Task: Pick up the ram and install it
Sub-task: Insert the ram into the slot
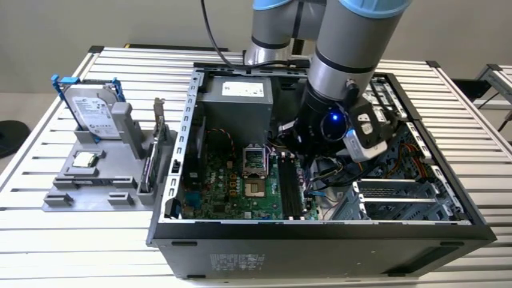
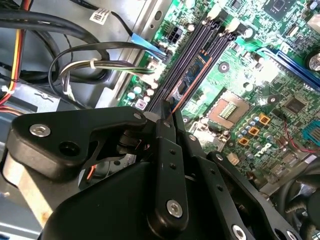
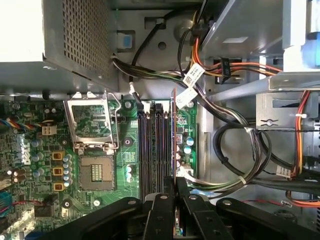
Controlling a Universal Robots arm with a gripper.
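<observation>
Gripper (image 3: 175,200) jaws pinched on the ram (image 3: 174,135), held edge-on over the motherboard (image 3: 125,145). Ram's far end reaching past the jaws, just beside 4 black memory slots (image 3: 152,150) inside the computer case (image 1: 320,231).

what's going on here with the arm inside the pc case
The arm's gripper is down inside the open computer case, shut on the ram, a thin stick held edge-on over the memory slots beside the empty processor socket. On the grey stand at the exterior view's left sit a hard drive and a processor chip.
</observation>
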